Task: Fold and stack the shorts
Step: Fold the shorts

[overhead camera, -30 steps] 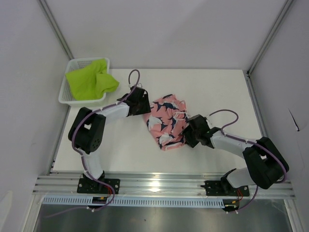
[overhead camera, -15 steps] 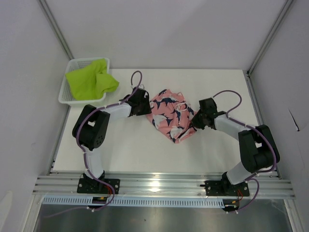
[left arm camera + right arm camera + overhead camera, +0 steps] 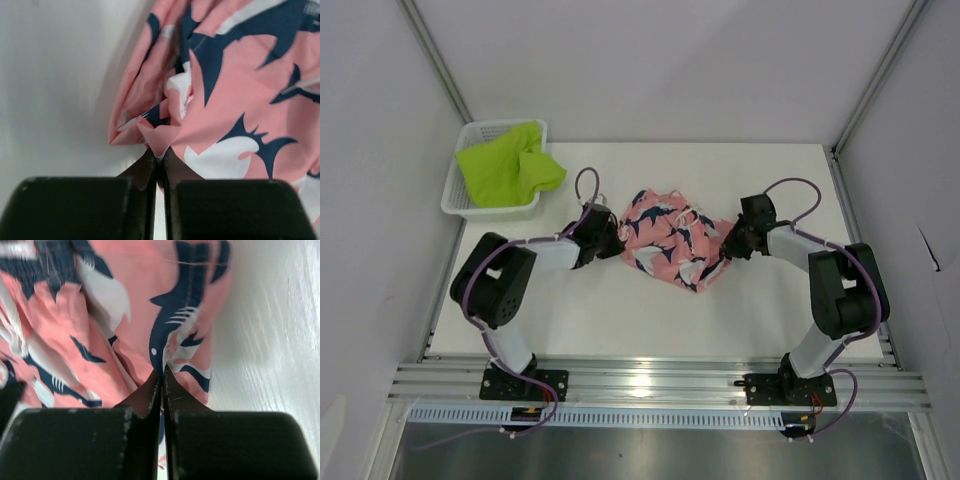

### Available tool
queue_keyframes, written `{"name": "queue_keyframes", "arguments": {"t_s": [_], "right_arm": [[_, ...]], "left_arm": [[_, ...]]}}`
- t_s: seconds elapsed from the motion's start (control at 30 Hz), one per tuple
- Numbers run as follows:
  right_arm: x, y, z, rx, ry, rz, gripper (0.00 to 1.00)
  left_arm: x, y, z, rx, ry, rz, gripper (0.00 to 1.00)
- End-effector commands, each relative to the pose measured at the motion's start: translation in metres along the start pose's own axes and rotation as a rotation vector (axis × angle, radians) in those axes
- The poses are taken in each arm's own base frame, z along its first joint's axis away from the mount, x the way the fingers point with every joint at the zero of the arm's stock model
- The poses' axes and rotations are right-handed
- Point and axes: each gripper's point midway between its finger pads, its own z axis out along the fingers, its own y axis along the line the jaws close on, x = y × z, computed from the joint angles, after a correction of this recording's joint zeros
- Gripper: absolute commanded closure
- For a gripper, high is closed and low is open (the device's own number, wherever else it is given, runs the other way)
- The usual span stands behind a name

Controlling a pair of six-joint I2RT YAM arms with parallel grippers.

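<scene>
The coral-pink shorts (image 3: 670, 238) with navy and white print lie rumpled mid-table, stretched between both arms. My left gripper (image 3: 618, 243) is shut on their left edge; in the left wrist view a pink fold (image 3: 159, 139) is pinched at the fingertips (image 3: 148, 162) of that gripper (image 3: 160, 156). My right gripper (image 3: 724, 250) is shut on their right edge; in the right wrist view the printed cloth (image 3: 170, 350) enters between the closed tips of the gripper (image 3: 162, 375). The lime-green shorts (image 3: 505, 165) lie bunched in the basket at the far left.
A white mesh basket (image 3: 454, 196) sits at the table's back-left corner. Grey walls and metal frame posts enclose the white table (image 3: 790, 190). An aluminium rail (image 3: 650, 378) with both arm bases runs along the near edge.
Both grippers have shut on the pink shorts' edges. The right arm swung back and right, the left moved nearer, and the cloth now stretches wider between them.
</scene>
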Motion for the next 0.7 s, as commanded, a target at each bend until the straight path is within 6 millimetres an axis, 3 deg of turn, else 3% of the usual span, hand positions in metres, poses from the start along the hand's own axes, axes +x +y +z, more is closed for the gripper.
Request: {"name": "queue_keyframes", "arguments": {"t_s": [0.0, 0.03, 0.07, 0.1, 0.13, 0.2, 0.23, 0.3, 0.4, 0.47, 0.53, 0.57, 0.6, 0.63, 0.67], "right_arm": [[-0.027, 0.011, 0.001, -0.022, -0.051, -0.050, 1.00], [-0.030, 0.008, 0.001, -0.012, -0.048, -0.054, 1.00], [-0.034, 0.008, 0.001, -0.011, -0.051, -0.063, 1.00], [-0.042, 0.012, 0.002, -0.017, -0.058, -0.074, 1.00], [-0.045, 0.010, 0.002, -0.012, -0.053, -0.095, 0.99], [-0.046, 0.014, 0.004, -0.033, -0.033, -0.121, 0.91], [-0.050, 0.017, 0.003, -0.042, -0.036, -0.142, 0.79], [-0.052, 0.020, -0.001, -0.056, -0.047, -0.152, 0.55], [-0.052, 0.025, -0.008, -0.089, -0.054, -0.169, 0.33], [-0.046, 0.027, -0.011, -0.116, -0.041, -0.183, 0.25], [-0.047, 0.030, -0.017, -0.142, -0.056, -0.190, 0.03], [-0.041, 0.028, -0.017, -0.151, -0.040, -0.192, 0.01], [-0.038, 0.029, -0.018, -0.159, -0.035, -0.197, 0.00], [-0.037, 0.029, -0.019, -0.167, -0.034, -0.203, 0.00], [-0.032, 0.026, -0.019, -0.168, -0.020, -0.203, 0.01]], "left_arm": [[0.028, 0.008, -0.029, 0.026, -0.003, -0.078, 0.91], [0.035, 0.006, -0.035, 0.039, 0.001, -0.077, 0.76], [0.030, -0.005, -0.047, 0.080, -0.029, -0.087, 0.69], [0.057, 0.013, -0.053, 0.050, 0.015, -0.091, 0.55], [0.068, 0.009, -0.059, 0.067, 0.026, -0.085, 0.28], [0.077, 0.009, -0.074, 0.079, 0.029, -0.085, 0.07], [0.085, 0.010, -0.078, 0.074, 0.041, -0.073, 0.01], [0.083, 0.010, -0.091, 0.077, 0.038, -0.061, 0.01], [0.068, 0.012, -0.110, 0.059, -0.012, -0.022, 0.01], [0.045, 0.009, -0.120, 0.053, -0.069, 0.001, 0.01], [0.018, 0.006, -0.127, 0.061, -0.112, -0.008, 0.01], [0.013, 0.009, -0.126, 0.058, -0.113, 0.009, 0.01], [0.000, -0.001, -0.129, 0.090, -0.119, 0.019, 0.01], [-0.004, 0.008, -0.122, 0.059, -0.103, 0.014, 0.01], [-0.025, -0.003, -0.123, 0.077, -0.133, 0.034, 0.01]]}}
